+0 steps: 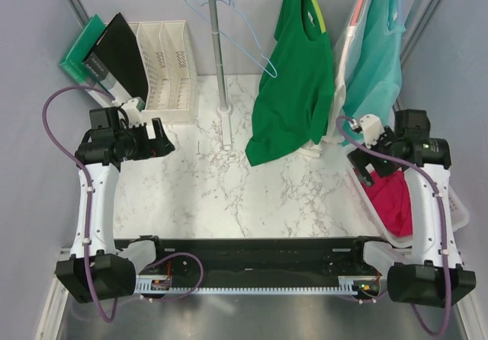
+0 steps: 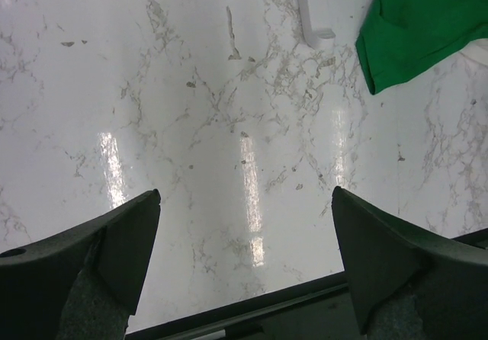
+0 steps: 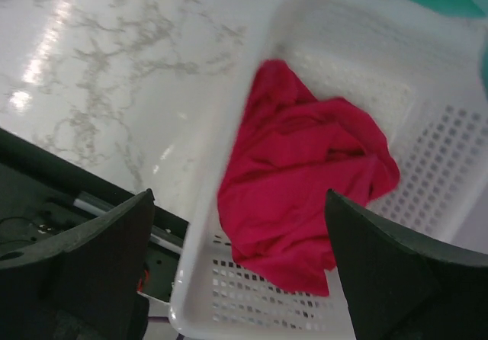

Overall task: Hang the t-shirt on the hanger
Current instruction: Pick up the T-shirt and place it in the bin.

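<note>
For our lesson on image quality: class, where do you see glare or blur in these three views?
Left wrist: sharp, with bright glare streaks on the table. Right wrist: soft all over, the basket rim and t-shirt smeared, glare at upper left. Top: evenly lit, sharp, no strong shadows.

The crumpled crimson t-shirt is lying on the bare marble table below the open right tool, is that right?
Not quite. The crumpled crimson fabric t-shirt lies inside the white perforated plastic basket, not on the bare marble. It is below the open right tool. The right wrist view shows this.
</note>
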Available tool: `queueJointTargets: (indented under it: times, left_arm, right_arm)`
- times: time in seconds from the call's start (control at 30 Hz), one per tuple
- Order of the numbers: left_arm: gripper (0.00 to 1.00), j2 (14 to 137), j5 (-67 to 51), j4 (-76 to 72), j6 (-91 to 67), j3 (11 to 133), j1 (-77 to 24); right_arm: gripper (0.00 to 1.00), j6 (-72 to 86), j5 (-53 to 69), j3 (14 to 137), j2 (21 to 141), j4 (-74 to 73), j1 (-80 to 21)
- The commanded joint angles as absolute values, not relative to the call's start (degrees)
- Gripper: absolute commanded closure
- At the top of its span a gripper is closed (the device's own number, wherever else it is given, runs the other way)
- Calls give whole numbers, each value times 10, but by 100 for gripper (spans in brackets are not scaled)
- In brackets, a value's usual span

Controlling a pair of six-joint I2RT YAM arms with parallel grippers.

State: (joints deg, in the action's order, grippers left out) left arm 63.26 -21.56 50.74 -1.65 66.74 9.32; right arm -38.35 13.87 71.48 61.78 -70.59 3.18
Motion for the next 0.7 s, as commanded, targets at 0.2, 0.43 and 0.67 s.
queueJointTargets:
  times: [0.2, 0.43, 0.67]
  left_arm:
    - [1, 606, -322, 480, 38, 704, 97]
    - [1, 599, -378, 479, 40, 716, 97]
    - [1, 590, -375, 478, 46, 716, 98]
  right_arm:
    - [2, -576, 88, 686, 697, -703, 353]
    - [2, -531, 73, 594, 755, -572, 367]
    - [2, -503, 68, 516, 830, -477, 366]
